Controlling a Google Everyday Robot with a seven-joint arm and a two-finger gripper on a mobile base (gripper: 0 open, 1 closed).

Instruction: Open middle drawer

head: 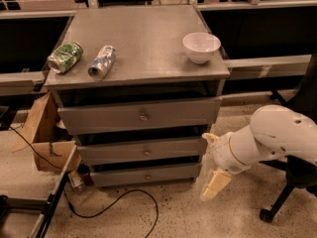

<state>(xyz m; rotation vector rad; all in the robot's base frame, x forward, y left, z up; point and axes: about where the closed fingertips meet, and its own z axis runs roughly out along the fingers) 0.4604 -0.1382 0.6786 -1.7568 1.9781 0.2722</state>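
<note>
The grey cabinet (pixel 143 38) has three drawer fronts, all closed. The middle drawer (pixel 119 151) is a flat grey panel of medium height with a small round brass knob (pixel 146 152). My gripper (pixel 204 166) is on the white arm (pixel 267 138) at the right of the cabinet, level with the middle and bottom drawers. Its two cream fingers (pixel 216 182) stand apart and hold nothing. The upper fingertip is close to the right end of the middle drawer; I cannot tell if it touches.
The taller top drawer (pixel 99 117) and the short bottom drawer (pixel 119 176) flank the middle one. A green can (pixel 64 57), a silver can (pixel 101 61) and a white bowl (pixel 201 46) lie on top. A cardboard box (pixel 47 138), a floor cable (pixel 114 208) and a chair base (pixel 277 202) are nearby.
</note>
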